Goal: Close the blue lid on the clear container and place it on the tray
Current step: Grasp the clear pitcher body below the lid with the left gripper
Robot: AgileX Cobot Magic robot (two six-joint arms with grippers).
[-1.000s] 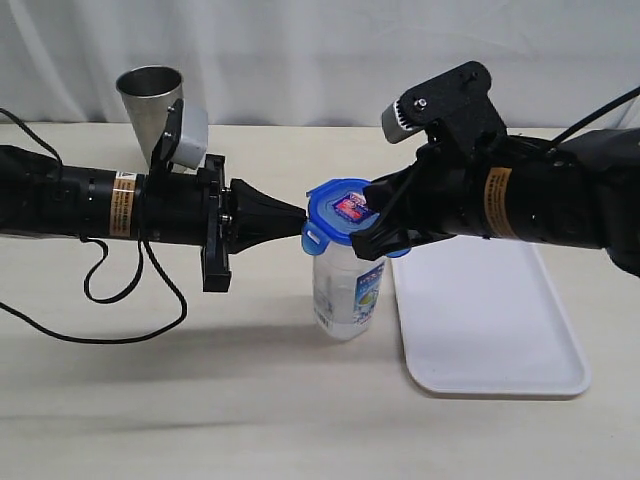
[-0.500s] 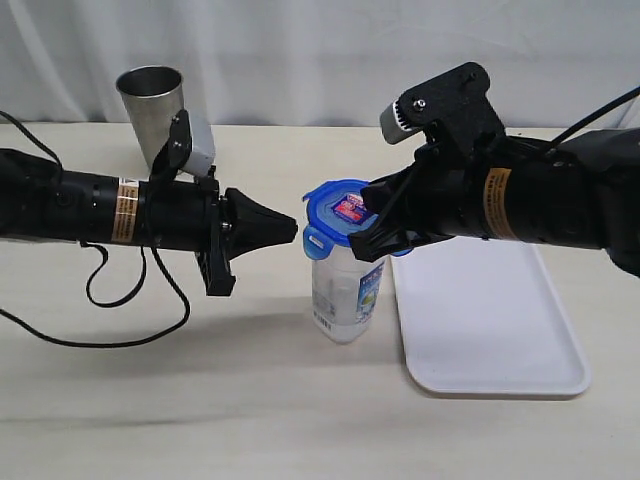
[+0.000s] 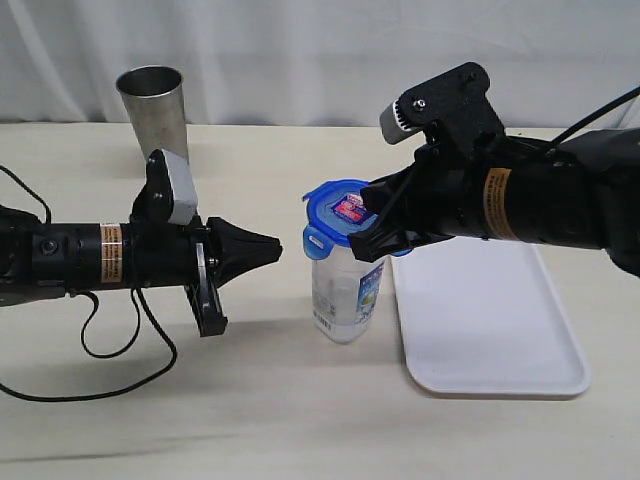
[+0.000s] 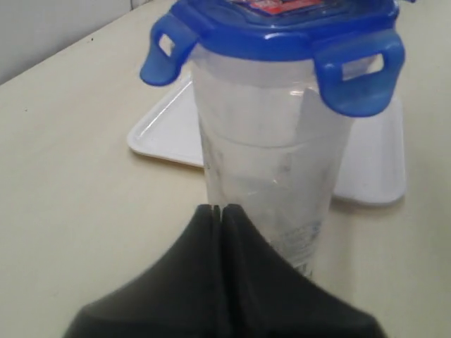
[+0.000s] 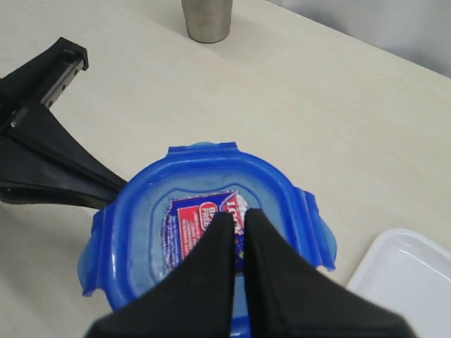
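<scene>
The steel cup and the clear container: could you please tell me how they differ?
The steel cup is opaque metal; the clear container is see-through plastic with a printed label. The steel cup is open-topped; the clear container wears the blue lid. Both stand on the table.

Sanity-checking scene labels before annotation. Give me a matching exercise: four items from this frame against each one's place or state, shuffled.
Items:
1. blue lid
2. tray
3. steel cup
4. left gripper

Place or state:
a. upright at the back of the table
b. shut, just short of the clear container
c. on top of the clear container
d. flat on the table, beside the container

Pairs: 1-c; 2-d; 3-a; 4-b
</scene>
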